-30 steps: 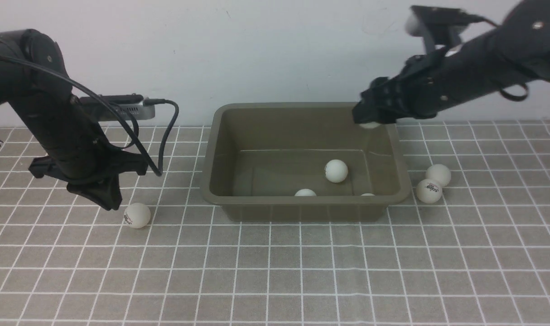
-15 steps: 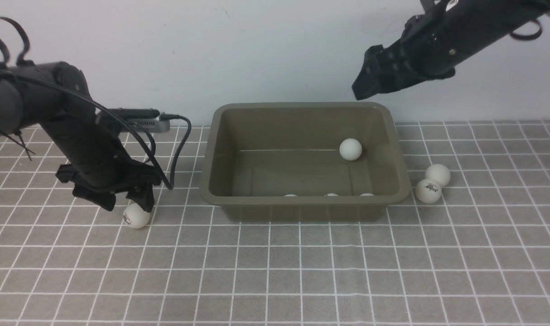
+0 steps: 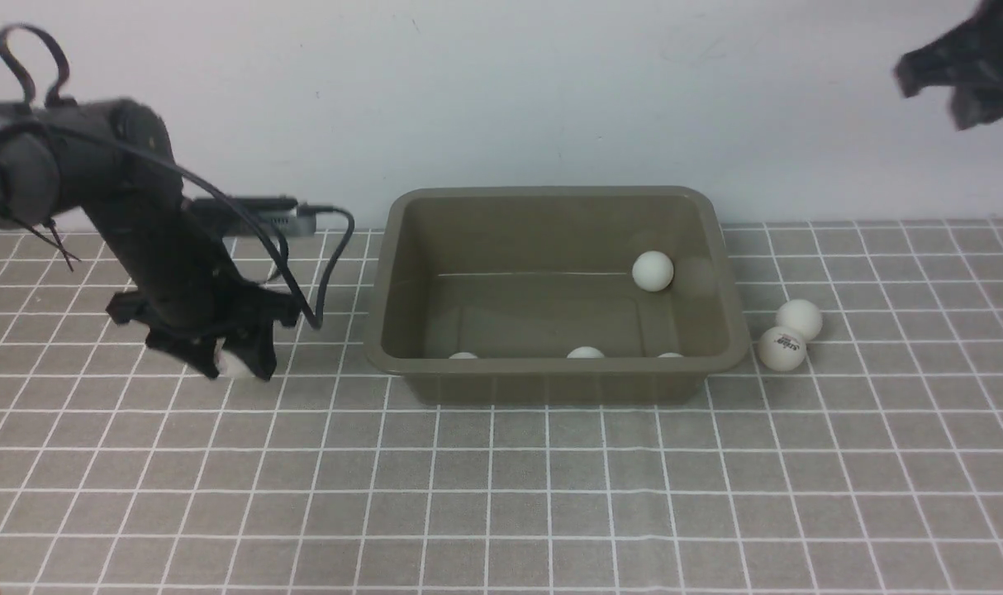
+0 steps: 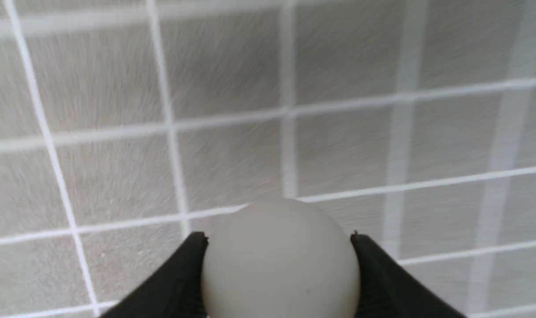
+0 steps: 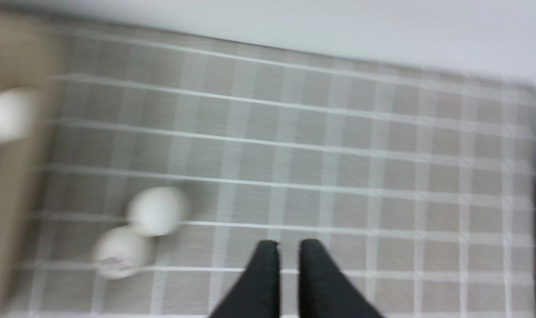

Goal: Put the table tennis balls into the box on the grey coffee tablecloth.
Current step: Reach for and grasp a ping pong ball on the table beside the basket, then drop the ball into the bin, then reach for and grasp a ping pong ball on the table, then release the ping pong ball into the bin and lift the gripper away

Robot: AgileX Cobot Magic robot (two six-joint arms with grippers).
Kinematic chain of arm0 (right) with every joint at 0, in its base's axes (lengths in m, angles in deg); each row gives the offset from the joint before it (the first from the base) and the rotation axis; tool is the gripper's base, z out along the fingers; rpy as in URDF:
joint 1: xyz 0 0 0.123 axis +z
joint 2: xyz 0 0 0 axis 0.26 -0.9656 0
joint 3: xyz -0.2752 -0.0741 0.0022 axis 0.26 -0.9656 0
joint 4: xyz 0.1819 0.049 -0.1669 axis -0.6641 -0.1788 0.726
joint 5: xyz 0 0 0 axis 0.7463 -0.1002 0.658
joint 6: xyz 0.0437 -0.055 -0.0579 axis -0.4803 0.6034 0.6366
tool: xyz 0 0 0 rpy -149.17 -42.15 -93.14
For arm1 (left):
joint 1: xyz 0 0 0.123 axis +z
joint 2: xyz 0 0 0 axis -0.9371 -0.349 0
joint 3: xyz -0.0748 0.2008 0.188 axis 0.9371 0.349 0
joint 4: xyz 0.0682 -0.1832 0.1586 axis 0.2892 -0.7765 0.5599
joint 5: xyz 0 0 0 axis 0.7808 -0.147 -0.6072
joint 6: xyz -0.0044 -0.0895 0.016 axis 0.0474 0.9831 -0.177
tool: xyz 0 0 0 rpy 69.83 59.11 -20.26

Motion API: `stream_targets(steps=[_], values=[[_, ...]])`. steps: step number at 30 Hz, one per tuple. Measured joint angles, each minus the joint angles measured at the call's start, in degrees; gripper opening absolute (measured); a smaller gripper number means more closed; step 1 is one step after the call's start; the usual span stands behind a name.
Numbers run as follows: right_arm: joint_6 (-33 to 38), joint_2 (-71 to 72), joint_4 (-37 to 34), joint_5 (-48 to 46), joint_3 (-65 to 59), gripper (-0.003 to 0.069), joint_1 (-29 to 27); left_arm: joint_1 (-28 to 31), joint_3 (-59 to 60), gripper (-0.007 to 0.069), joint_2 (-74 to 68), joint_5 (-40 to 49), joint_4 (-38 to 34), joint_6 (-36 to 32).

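The olive-brown box (image 3: 551, 192) stands mid-table on the grey gridded tablecloth (image 3: 501, 496). Several white balls lie in it, one near its right wall (image 3: 653, 270) and others along its near wall (image 3: 585, 353). Two more balls touch each other on the cloth right of the box (image 3: 799, 318) (image 3: 782, 348); the right wrist view shows them too (image 5: 157, 210) (image 5: 120, 251). My left gripper (image 3: 229, 359) is left of the box, shut on a ball (image 4: 280, 265) just above the cloth. My right gripper (image 5: 288, 244) is shut and empty, high at the far right (image 3: 952, 78).
A grey flat device with a black cable (image 3: 258, 216) is fixed to my left arm and moves with it. A white wall runs behind the table. The cloth's right edge (image 5: 533, 145) shows in the right wrist view.
My right gripper let a ball go over the box, then rose and swung far right. My left gripper came down on the ball left of the box, shut on it and lifted it slightly.
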Motion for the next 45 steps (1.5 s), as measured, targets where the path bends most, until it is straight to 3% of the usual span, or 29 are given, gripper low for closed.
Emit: stream_targets(steps=[4,8,11,16,17,18,19,22,24,27,30,32,34,41,45], values=[[0.4,-0.6,-8.6,-0.4,0.0,-0.0006,-7.0,-3.8,-5.1,0.0347,3.3,0.6,-3.3,-2.1],[4.1,-3.5,-19.4,-0.4,0.0,0.0025,-9.2,-9.2,-9.2,0.0347,3.3,-1.1,-6.1,-4.6],[5.7,-6.7,-24.0,-0.3,0.0,0.0100,-8.9,-13.1,-9.8,0.0347,2.1,-4.0,-6.4,-4.7],[6.8,-13.6,-26.6,2.0,0.0,0.0330,-6.5,-17.3,-9.9,0.0366,-1.6,-7.5,-6.6,-4.7],[6.9,-15.7,-26.8,2.7,0.0,0.0401,-5.4,-18.0,-9.9,0.0411,-2.7,-7.8,-6.6,-4.6],[6.9,-16.0,-26.7,2.9,0.0,0.0411,-5.4,-18.1,-9.9,0.0411,-2.8,-7.8,-6.6,-4.6],[7.1,-18.9,-26.8,4.3,0.0,0.0500,-4.1,-18.5,-9.9,0.0503,-3.6,-8.1,-6.6,-3.9],[7.1,-22.1,-26.8,6.1,0.0,0.0580,-2.9,-18.4,-11.4,0.0591,-3.8,-6.6,-6.5,-2.3],[7.1,-23.6,-26.9,6.9,0.0,0.0596,-2.4,-18.2,-12.6,0.0602,-3.5,-5.2,-6.2,-1.5],[6.4,-27.3,-27.0,8.3,0.0,0.0606,-2.0,-17.2,-18.1,0.0505,-1.1,2.4,-2.7,1.1],[4.3,-29.5,-26.5,8.6,0.0,0.0542,-2.0,-16.0,-21.2,0.0209,3.9,7.9,3.7,2.3],[3.9,-30.0,-25.9,9.1,0.0,0.0429,-2.0,-15.2,-21.8,0.0062,8.1,9.7,8.2,3.2],[3.7,-30.2,-25.9,9.7,0.0,0.0342,-2.0,-14.6,-21.8,0.0021,11.7,10.2,10.7,4.5],[3.2,-28.0,-26.1,9.2,5.5,0.0360,-1.9,-13.7,-13.2,-0.0005,26.6,10.9,15.8,9.2],[3.6,-22.6,-29.3,4.4,13.3,0.0360,-0.4,-13.7,1.1,-0.0005,36.0,9.6,16.0,11.7]])
